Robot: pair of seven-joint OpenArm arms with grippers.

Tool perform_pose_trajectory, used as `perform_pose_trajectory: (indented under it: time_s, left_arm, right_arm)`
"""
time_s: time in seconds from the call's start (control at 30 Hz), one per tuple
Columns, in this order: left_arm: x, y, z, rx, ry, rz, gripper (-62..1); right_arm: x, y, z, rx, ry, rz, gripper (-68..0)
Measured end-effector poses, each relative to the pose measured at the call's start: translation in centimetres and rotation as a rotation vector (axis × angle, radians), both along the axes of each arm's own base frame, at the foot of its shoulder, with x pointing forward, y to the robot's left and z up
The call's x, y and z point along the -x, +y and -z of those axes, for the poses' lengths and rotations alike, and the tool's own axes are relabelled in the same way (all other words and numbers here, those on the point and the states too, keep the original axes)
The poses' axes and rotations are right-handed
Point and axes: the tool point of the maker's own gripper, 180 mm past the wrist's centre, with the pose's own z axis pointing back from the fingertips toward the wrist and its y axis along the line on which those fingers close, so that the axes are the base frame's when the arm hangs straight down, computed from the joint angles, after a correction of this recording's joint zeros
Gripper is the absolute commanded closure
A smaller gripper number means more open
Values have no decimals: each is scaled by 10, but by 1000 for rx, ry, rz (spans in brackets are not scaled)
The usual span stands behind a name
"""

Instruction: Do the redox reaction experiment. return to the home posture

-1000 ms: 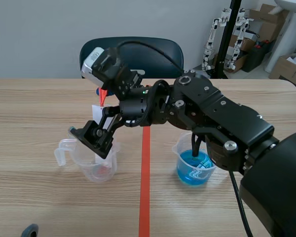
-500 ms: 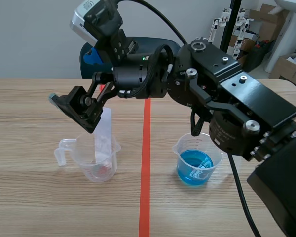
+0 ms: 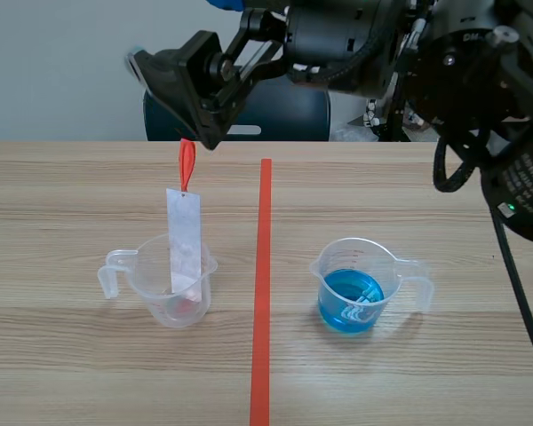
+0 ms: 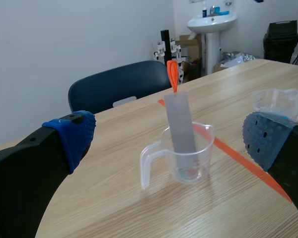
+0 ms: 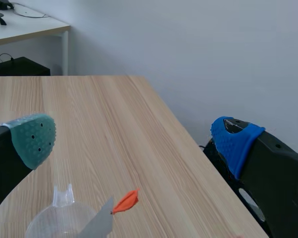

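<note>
A clear beaker (image 3: 164,288) stands left of the tape line, with a grey metal strip (image 3: 185,244) leaning in it and an orange tag (image 3: 187,162) at the strip's top. A second beaker (image 3: 355,288) holding blue liquid stands right of the line. My right gripper (image 3: 173,93) hangs open high above the strip, holding nothing. From its wrist, the right gripper (image 5: 134,131) looks down on the tag (image 5: 125,202) and beaker rim (image 5: 59,223). My left gripper (image 4: 169,131) is open, with the clear beaker (image 4: 186,156) and strip (image 4: 181,124) well ahead of it.
A dark blue chair (image 3: 275,111) stands behind the table's far edge. The orange-red tape line (image 3: 262,293) runs down the middle of the table. Boxes and small robot parts (image 3: 426,80) sit in the back right corner.
My right arm has swung up and back from the clear beaker to high above the table. The strip stays standing in the beaker.
</note>
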Motion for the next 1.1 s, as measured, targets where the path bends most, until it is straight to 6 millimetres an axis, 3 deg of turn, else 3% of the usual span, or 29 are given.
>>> perform_pose_trajectory:
  time_s: [0.2, 0.37, 0.6, 0.9, 1.1]
  left_arm:
    - [3, -29, -22, 12, 10, 63, -623]
    - [7, -46, -42, 9, -4, 86, -623]
    - [12, -59, -58, 11, -16, 91, -623]
    - [14, -67, -47, -61, 16, 116, -623]
    - [12, -75, -59, -57, -15, 135, -623]
  right_arm:
    - [-14, -40, -12, -6, -34, 143, -679]
    - [-17, -70, -7, 26, -41, 256, -679]
    - [9, -98, 15, 49, -38, 313, -679]
    - [57, -117, 41, 78, 9, 347, -679]
    - [64, -141, 43, 69, 35, 407, -679]
